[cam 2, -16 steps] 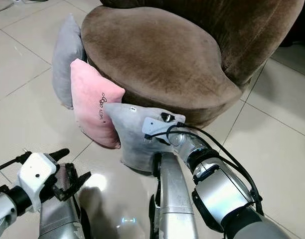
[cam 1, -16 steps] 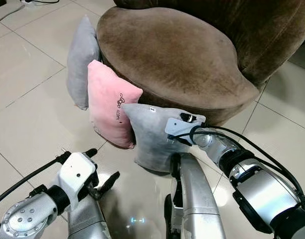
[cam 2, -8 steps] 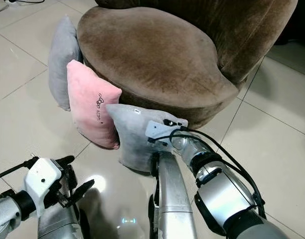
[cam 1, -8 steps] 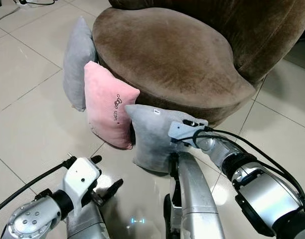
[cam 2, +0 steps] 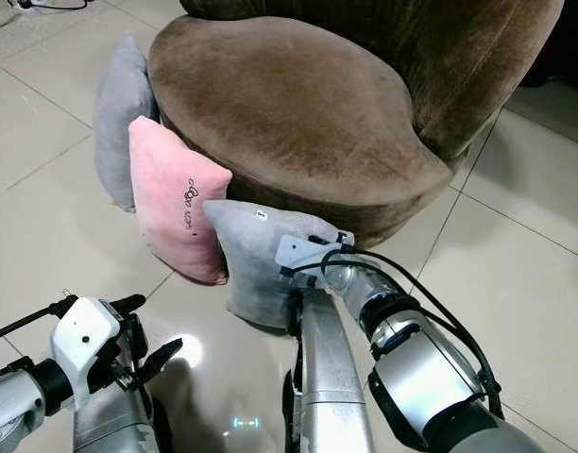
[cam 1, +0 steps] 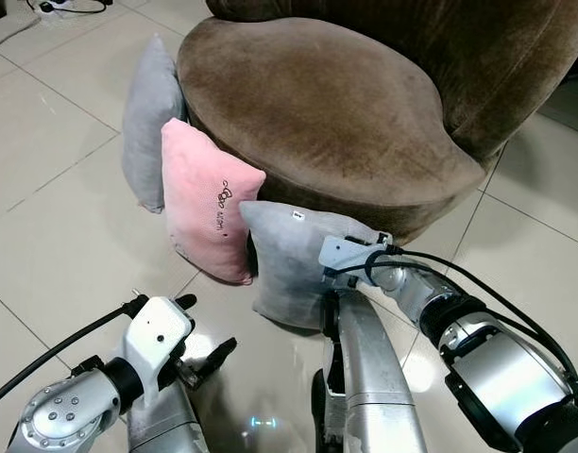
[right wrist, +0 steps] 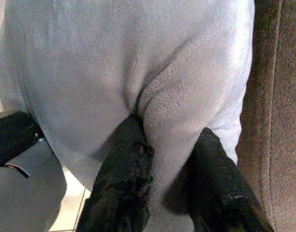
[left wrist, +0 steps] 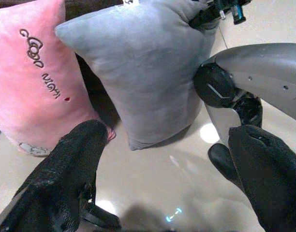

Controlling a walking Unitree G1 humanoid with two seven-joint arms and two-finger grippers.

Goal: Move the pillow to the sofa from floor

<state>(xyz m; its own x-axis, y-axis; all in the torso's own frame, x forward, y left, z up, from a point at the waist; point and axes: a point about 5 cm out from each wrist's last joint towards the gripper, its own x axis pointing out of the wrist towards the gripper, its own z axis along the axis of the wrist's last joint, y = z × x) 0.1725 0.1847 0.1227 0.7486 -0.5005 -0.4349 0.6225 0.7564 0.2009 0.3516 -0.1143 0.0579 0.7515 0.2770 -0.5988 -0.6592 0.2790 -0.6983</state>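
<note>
Early grasping stage of the pillow transfer. The right claw [right wrist: 167,193] is pinching a fold of the nearest grey pillow [cam 1: 287,266]; in the right wrist view its two black fingers [right wrist: 126,169] are pressing into the plush from either side, with a ridge of fabric bunched between them, so the claw is clenched on the pillow rather than released. The grey pillow itself is standing upright on the tiled floor [cam 1: 53,217], leaning against the curved base of the brown sofa [cam 1: 336,104], and touching the pink pillow [cam 1: 206,212] beside it; a second grey pillow [cam 1: 149,123] is leaning against the sofa further along, behind the pink one. The left claw [left wrist: 167,159] is hovering low near the floor with its fingers spread wide and nothing between them, pointing toward the grey and pink pillows but well short of both. Judged from this arrangement, only the grip is being established: no pillow is lying on the sofa seat, and the bottom of the gripped pillow appears to be resting on the tiles. The lift, the carry over the seat edge and the release are all outstanding. Because the hold is on a small pinch of soft fabric, the pillow is likely to sag or swing once raised.
</note>
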